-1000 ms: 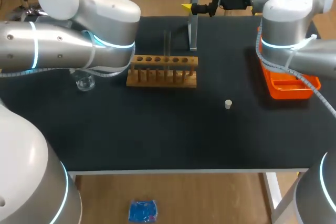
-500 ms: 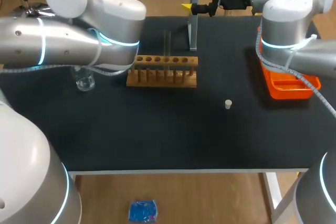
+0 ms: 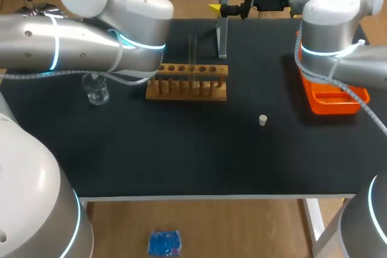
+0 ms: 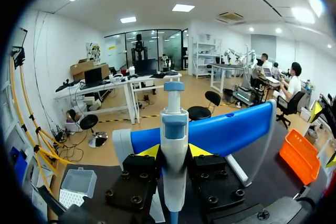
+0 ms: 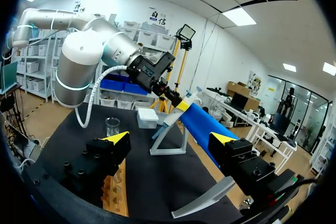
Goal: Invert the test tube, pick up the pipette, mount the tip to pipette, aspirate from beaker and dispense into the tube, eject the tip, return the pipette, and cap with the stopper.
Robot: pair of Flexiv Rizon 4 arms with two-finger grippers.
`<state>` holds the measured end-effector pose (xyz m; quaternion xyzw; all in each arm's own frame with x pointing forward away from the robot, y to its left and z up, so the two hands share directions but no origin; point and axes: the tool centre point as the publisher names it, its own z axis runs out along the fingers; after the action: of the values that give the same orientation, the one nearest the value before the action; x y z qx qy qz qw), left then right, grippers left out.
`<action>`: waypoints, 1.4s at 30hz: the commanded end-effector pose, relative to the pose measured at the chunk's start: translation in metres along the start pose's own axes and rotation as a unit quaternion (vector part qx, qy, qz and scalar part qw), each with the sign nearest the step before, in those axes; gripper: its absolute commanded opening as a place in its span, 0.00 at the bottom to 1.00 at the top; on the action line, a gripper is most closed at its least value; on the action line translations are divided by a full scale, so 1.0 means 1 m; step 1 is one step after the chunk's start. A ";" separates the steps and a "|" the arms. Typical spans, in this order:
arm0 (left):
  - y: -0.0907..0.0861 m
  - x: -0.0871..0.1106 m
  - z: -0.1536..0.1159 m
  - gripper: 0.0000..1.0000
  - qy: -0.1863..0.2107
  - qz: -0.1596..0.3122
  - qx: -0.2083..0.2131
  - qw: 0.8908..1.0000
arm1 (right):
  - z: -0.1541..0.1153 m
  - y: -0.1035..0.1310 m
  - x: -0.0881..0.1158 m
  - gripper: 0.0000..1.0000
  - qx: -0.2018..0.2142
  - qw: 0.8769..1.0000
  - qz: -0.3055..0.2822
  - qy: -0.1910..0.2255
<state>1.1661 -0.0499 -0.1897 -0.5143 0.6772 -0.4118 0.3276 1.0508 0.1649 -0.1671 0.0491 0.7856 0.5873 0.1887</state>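
The left of the table is being overhung by the silver left arm, by which the top of the glass beaker and the left end of the wooden test tube rack are being partly covered in the head view. The left gripper is being partly hidden from that view. In its own wrist view a blue-and-white pipette is being clamped upright between its yellow tips, just in front of the blue bar of the pipette stand. A clear tip box is being shown off to one side. A thin glass test tube is being held upright in the rack. Further right, a small white stopper is being left alone on the black table, well apart from the rack. An orange tray is being partly blocked by the right arm. The right gripper is being kept near the stand, its fingers spread wide apart.
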 end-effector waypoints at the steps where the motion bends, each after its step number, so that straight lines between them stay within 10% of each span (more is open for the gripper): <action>1: -0.003 0.002 0.004 0.00 -0.006 -0.002 -0.008 1.000 | 0.000 0.000 0.000 1.00 0.001 1.000 0.000 0.000; 30: 0.012 0.004 0.013 0.00 -0.004 -0.018 -0.026 1.000 | 0.000 0.000 0.000 1.00 0.001 1.000 0.000 0.000; 34: 0.013 0.007 0.012 0.50 0.000 -0.019 -0.025 1.000 | 0.000 0.000 0.000 1.00 0.001 1.000 0.000 0.000; 36: 0.014 0.008 0.011 0.95 0.001 -0.021 -0.024 0.999 | 0.000 0.000 0.000 1.00 0.001 1.000 0.000 0.000; 42: 0.014 0.010 0.005 1.00 0.001 -0.024 -0.020 0.999 | 0.000 0.000 0.000 1.00 0.001 1.000 0.000 0.000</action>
<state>1.1658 -0.0600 -0.2049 -0.5376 0.6747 -0.4032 0.3053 1.0508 0.1649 -0.1671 0.0491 0.7855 0.5873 0.1887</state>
